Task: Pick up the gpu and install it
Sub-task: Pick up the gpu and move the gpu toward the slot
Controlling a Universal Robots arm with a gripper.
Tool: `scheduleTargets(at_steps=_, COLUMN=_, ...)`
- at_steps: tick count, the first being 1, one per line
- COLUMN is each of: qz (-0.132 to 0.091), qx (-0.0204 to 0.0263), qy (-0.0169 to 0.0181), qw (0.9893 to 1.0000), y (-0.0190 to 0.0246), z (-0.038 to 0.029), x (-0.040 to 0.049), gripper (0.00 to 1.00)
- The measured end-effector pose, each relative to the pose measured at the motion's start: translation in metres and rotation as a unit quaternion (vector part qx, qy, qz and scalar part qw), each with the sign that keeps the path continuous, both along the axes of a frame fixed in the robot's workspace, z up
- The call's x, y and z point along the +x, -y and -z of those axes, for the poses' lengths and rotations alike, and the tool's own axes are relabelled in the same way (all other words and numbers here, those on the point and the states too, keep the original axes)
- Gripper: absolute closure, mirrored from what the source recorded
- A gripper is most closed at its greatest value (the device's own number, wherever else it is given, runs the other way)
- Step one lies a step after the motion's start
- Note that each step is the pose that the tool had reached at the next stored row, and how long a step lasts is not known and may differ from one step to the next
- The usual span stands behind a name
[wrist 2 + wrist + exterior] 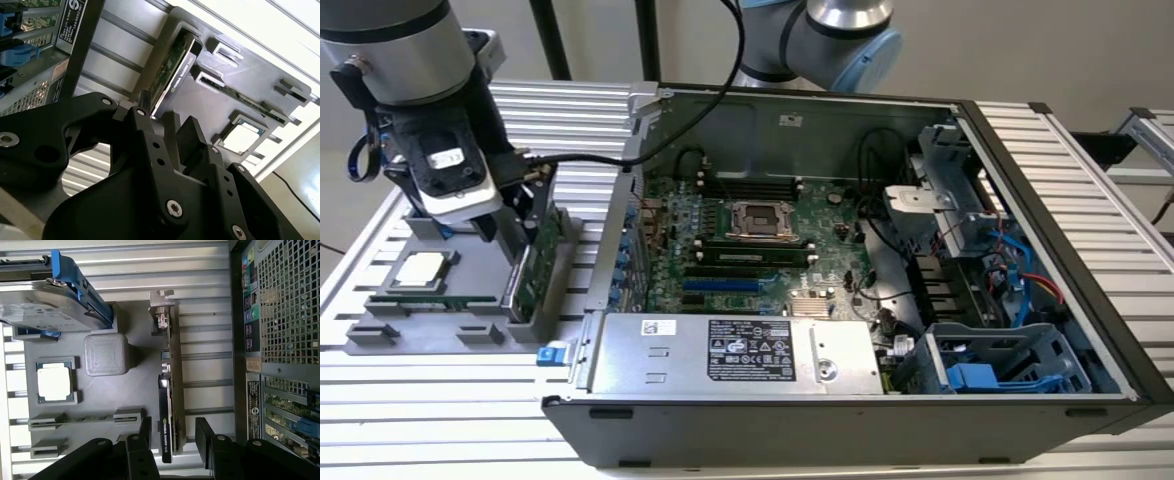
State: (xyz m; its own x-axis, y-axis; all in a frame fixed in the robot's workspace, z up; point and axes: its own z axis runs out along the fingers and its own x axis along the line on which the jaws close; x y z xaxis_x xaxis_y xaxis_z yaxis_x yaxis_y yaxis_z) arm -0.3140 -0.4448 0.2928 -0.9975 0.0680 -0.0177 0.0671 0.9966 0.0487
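Observation:
The gpu stands on its long edge in a slot of the grey holder tray, at the exterior view's left, outside the computer case. In the first wrist view the gpu shows a dark face, a green board and a silver bracket at its far end. My gripper is open and straddles the near end of the card, one black finger on each side with small gaps. In the second wrist view the gripper sits just above the gpu.
The open computer case lies at the exterior view's right, with its motherboard, a blue card slot and the power supply. The tray also holds a processor, a hard drive in a blue frame and a RAM stick.

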Motion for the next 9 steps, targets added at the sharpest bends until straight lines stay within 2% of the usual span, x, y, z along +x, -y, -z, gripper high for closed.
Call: scheduleTargets(at_steps=9, qz=0.000, qx=0.0000, qy=0.0000, qw=1.0000, y=0.0000, z=0.0035, x=0.0000, gripper=0.00)
